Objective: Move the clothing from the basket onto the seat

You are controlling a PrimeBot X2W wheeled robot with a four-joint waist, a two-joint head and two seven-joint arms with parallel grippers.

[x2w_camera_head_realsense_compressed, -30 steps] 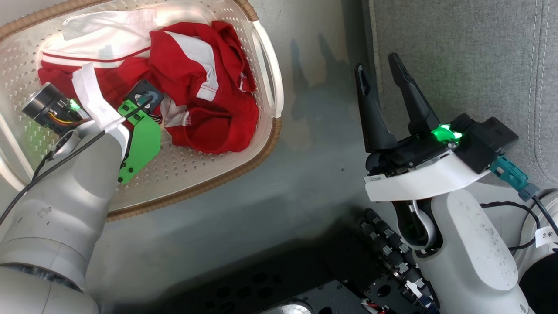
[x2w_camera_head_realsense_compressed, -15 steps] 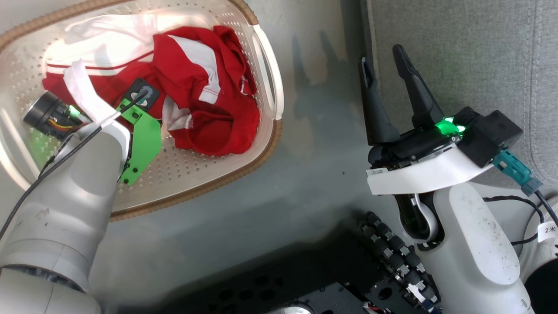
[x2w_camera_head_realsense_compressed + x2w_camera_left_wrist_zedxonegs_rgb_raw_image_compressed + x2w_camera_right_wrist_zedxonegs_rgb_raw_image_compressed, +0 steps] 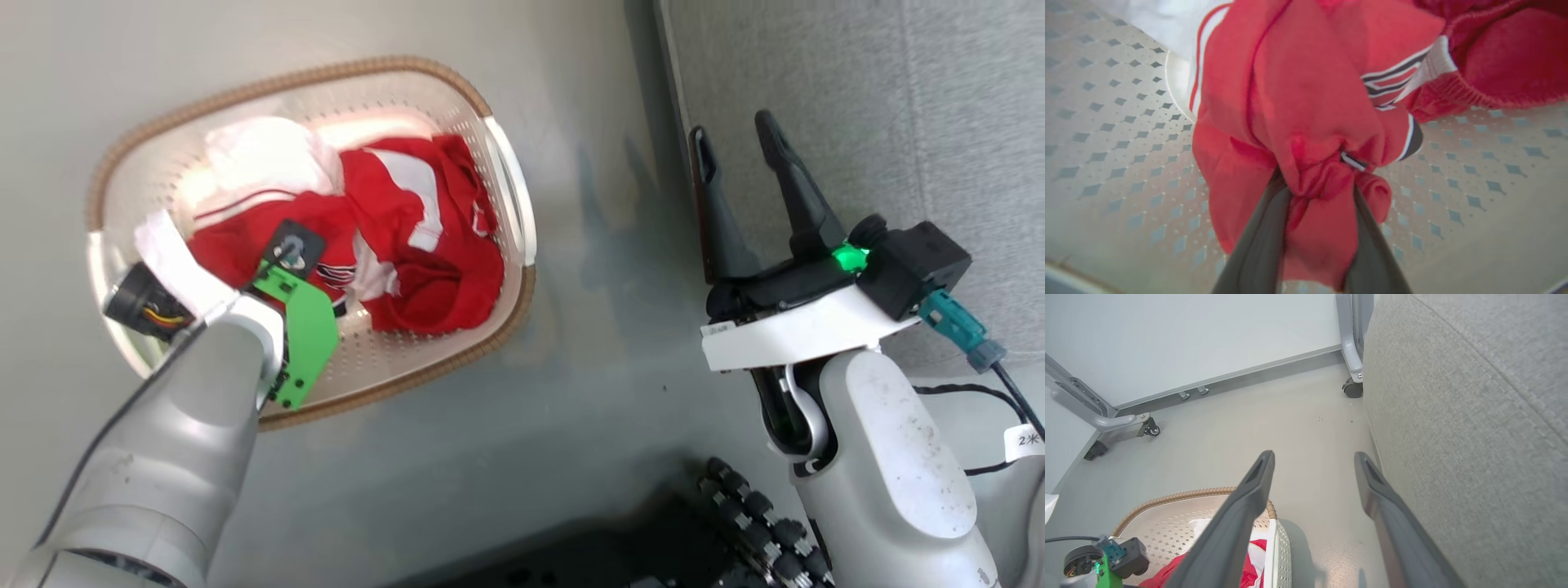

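The cream perforated basket (image 3: pixel 277 82) with a brown rim stands on the floor at the left. Red and white clothing (image 3: pixel 441 269) lies crumpled inside it. My left arm (image 3: pixel 204 392) reaches down into the basket, and its wrist hides the fingers in the head view. In the left wrist view my left gripper (image 3: pixel 1314 183) is shut on a bunch of the red clothing (image 3: pixel 1306 94) above the basket floor (image 3: pixel 1106 143). My right gripper (image 3: pixel 731 126) hangs open and holds nothing, beside the grey seat (image 3: pixel 898 98). It is seen again in the right wrist view (image 3: pixel 1314 457).
The basket rim (image 3: pixel 1180 495) and a strip of grey floor lie left of the seat's side (image 3: pixel 1474 416). Grey frame legs on castors (image 3: pixel 1351 386) stand by a white wall panel beyond. My dark base (image 3: pixel 735 531) is at the bottom.
The head camera has drawn back, so the basket looks smaller and more central. My left gripper has shut on the red clothing, which bunches toward it. The right gripper stays open.
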